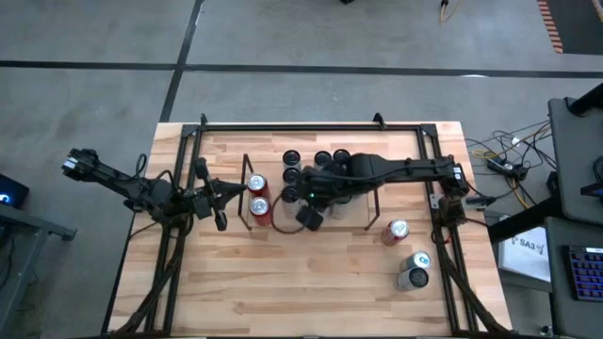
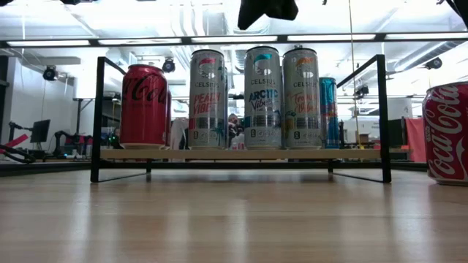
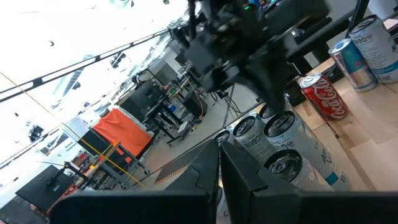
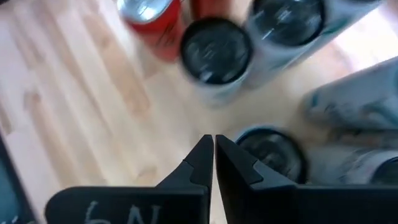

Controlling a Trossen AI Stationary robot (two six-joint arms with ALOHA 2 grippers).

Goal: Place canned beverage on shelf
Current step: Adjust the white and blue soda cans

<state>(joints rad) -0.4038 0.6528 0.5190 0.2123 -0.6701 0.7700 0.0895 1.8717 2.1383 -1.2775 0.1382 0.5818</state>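
- Shelf [image 2: 241,155]: a low rack on the wooden table [image 1: 311,282], with thin black wire end frames and a light wood base, standing mid-table toward the far side.
- Tall silver cans [image 2: 263,98] stand upright in close rows on the shelf; two shorter red cola cans stand at its left end.
- Right arm reaches in from the right over the shelved cans; its claw [image 4: 214,163] hangs above the can tops, fingers pressed together, holding nothing.
- Left arm lies at the table's left side, its claw [image 3: 219,177] pinched closed and empty, pointing at the shelf.
- Three loose cans sit off the shelf at the near right: a red one, a blue-and-silver one and a tall silver one [image 1: 413,272].
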